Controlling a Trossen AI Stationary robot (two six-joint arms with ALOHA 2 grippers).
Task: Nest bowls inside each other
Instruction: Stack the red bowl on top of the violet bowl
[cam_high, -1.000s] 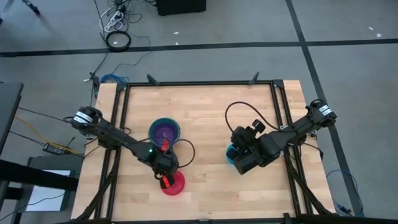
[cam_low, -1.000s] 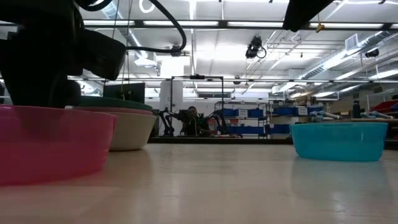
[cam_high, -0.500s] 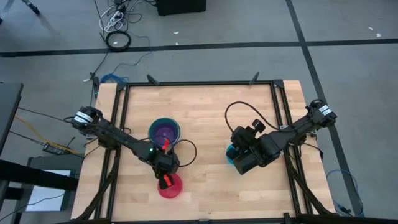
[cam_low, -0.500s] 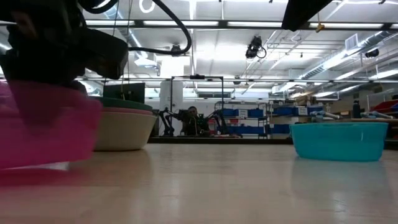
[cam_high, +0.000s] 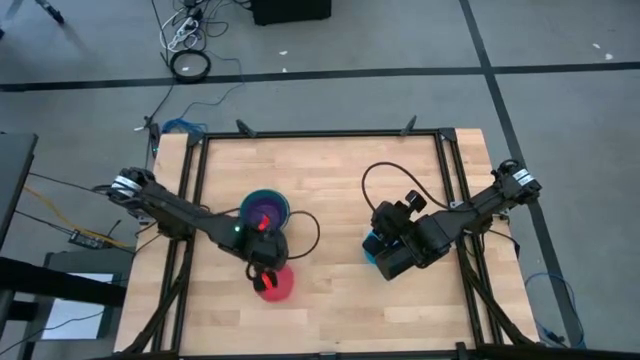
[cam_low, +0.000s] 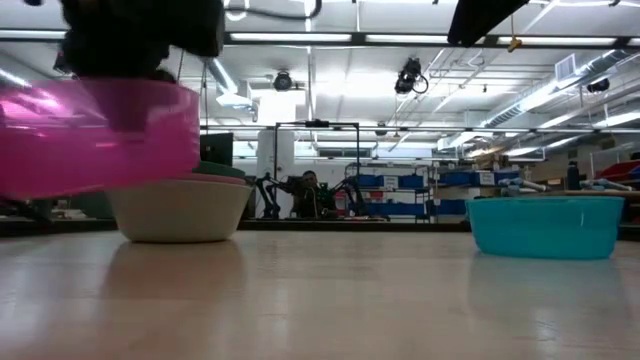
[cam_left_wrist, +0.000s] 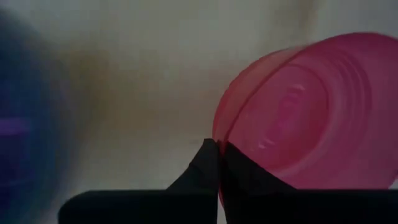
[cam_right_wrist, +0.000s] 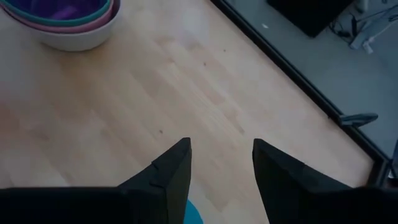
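A red bowl (cam_high: 279, 287) hangs above the table near its front left, with my left gripper (cam_high: 265, 272) shut on it; in the low view the bowl (cam_low: 95, 135) floats clear of the wood. Just beyond it stands a stack of bowls (cam_high: 265, 212), grey-white outermost with teal and purple inside, resting on its base (cam_low: 180, 205). A bright blue bowl (cam_low: 545, 225) stands on the table's right half. My right gripper (cam_right_wrist: 221, 158) hovers open above the blue bowl (cam_high: 370, 248), touching nothing. My left gripper pinches the red bowl's rim (cam_left_wrist: 217, 135) on its far-left side, one finger inside the bowl and one outside. The fingers come steeply from above. The bowl hangs below them, lifted clear of the table and roughly level.
Bare wooden tabletop (cam_high: 330, 175) lies between the two arms and toward the far edge. A black frame rail (cam_high: 320, 134) runs round the table. Cables loop off both arms over the wood.
My left gripper has taken hold of the red bowl's rim and gone up, turning a little at the wrist. The bowl, which stood on the table, is now lifted clear and has shifted slightly toward the stack.
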